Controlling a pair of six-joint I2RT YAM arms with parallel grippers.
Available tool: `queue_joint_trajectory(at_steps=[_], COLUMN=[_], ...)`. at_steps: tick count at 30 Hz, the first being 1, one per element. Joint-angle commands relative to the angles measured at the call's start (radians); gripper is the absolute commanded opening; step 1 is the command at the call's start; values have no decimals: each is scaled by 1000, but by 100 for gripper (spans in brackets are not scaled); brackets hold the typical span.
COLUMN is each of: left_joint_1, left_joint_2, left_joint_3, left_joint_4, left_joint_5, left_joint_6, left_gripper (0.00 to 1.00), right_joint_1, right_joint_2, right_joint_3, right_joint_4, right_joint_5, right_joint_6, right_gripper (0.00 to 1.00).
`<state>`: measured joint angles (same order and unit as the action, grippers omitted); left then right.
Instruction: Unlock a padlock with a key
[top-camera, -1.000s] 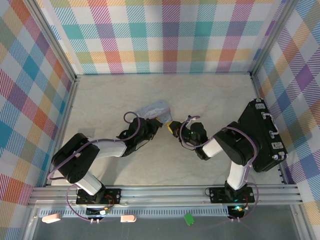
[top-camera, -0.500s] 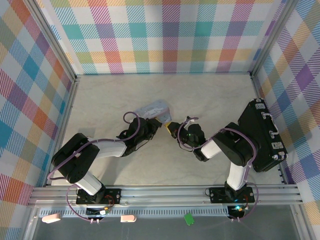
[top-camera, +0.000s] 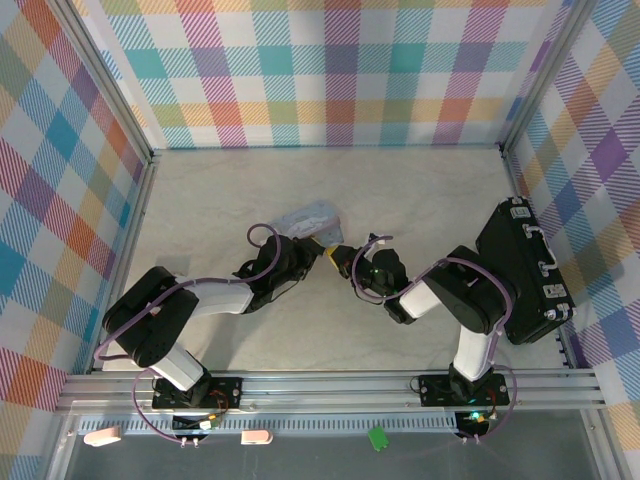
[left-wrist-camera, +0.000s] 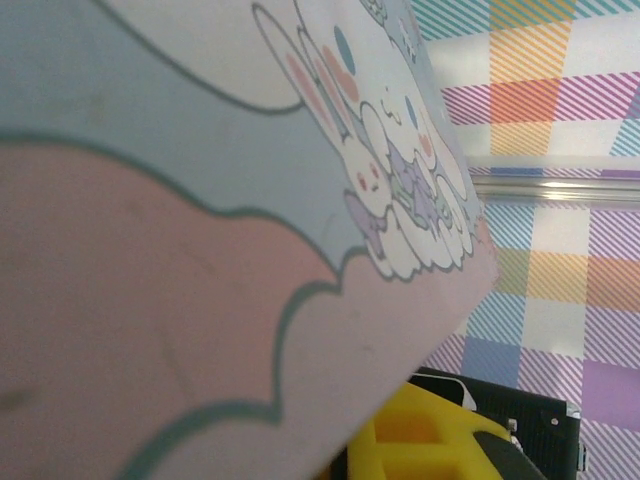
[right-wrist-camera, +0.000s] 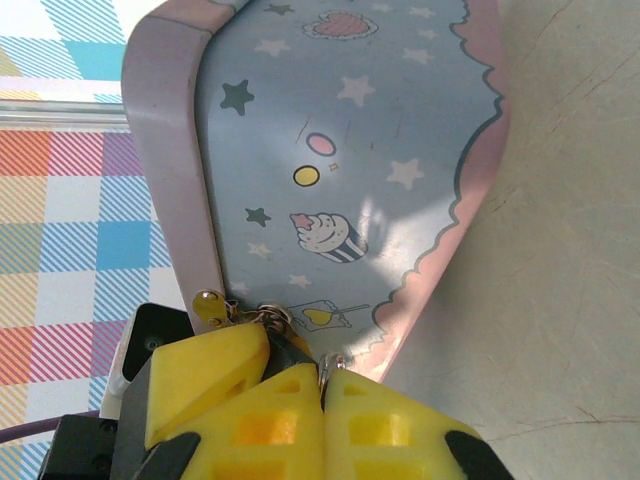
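Note:
The right wrist view shows my right gripper (right-wrist-camera: 324, 376) shut on the key (right-wrist-camera: 323, 367), a thin grey metal sliver pinched between its yellow fingertips. Just left of it is the small dark padlock (right-wrist-camera: 288, 348). Its pale shackle (right-wrist-camera: 272, 318) passes through the clasp of the pale-blue cartoon tin (right-wrist-camera: 350, 150). One yellow finger (right-wrist-camera: 205, 385) of my left gripper presses against the padlock's left side. From above, the left gripper (top-camera: 320, 250) and right gripper (top-camera: 345, 258) meet tip to tip at the tin (top-camera: 308, 217). In the left wrist view the tin (left-wrist-camera: 200, 200) is very close.
A big black case (top-camera: 525, 270) lies along the right wall, beside my right arm. Checked walls enclose the pale table (top-camera: 400, 190) on three sides. Purple cables loop over both wrists.
My right arm has crept slightly left, bringing its gripper closer to the left gripper and the padlock. The left arm and the tin have stayed put.

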<state>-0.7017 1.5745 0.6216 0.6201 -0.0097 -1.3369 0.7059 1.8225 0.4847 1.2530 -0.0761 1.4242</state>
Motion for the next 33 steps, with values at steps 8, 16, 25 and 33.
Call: queue_joint_trajectory(at_steps=[8, 16, 25, 33], left_joint_1=[14, 122, 149, 148], left_joint_2=[-145, -216, -252, -285], left_joint_3=[77, 117, 164, 129], left_joint_4=[-364, -583, -717, -692], left_joint_5=[77, 128, 231, 267], left_joint_6=[217, 340, 383, 364], left_gripper=[0, 0, 0, 0], right_joint_1=[-61, -13, 270, 350], right_joint_2=[-224, -534, -538, -230], right_joint_3=[22, 28, -42, 29], right_joint_4=[-437, -911, -603, -269], right_joint_5=[-281, -119, 145, 321], right_joint_6=[-301, -1048, -1716, -1871], right_gripper=[55, 52, 49, 43])
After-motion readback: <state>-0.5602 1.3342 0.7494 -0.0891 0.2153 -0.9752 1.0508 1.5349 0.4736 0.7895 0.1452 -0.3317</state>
